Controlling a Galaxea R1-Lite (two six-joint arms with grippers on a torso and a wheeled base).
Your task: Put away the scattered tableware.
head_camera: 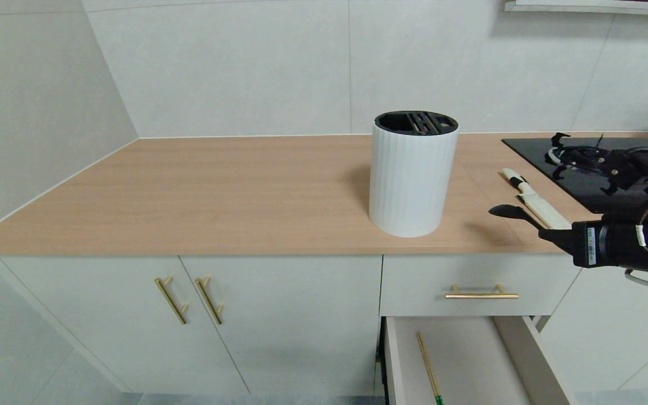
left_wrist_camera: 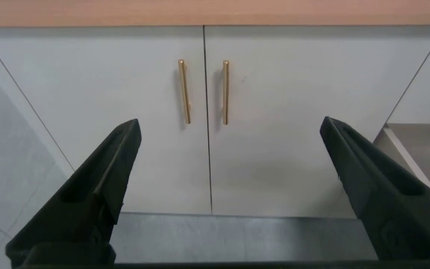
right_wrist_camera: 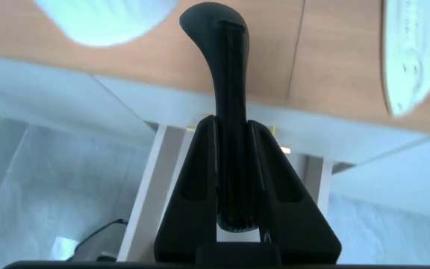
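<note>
Over wooden countertop: right gripper clamped on black utensil, poking out ahead. Move back off countertop, lower gently into the open drawer. Left gripper spread, empty.

Nothing here is legible to me. The only print I see is a small white sticker on my right arm. It is striped like a barcode, and its marks are too small to read.

Pale tiled walls; wooden countertop; white cabinets, gold handles; black hob at right.
</note>
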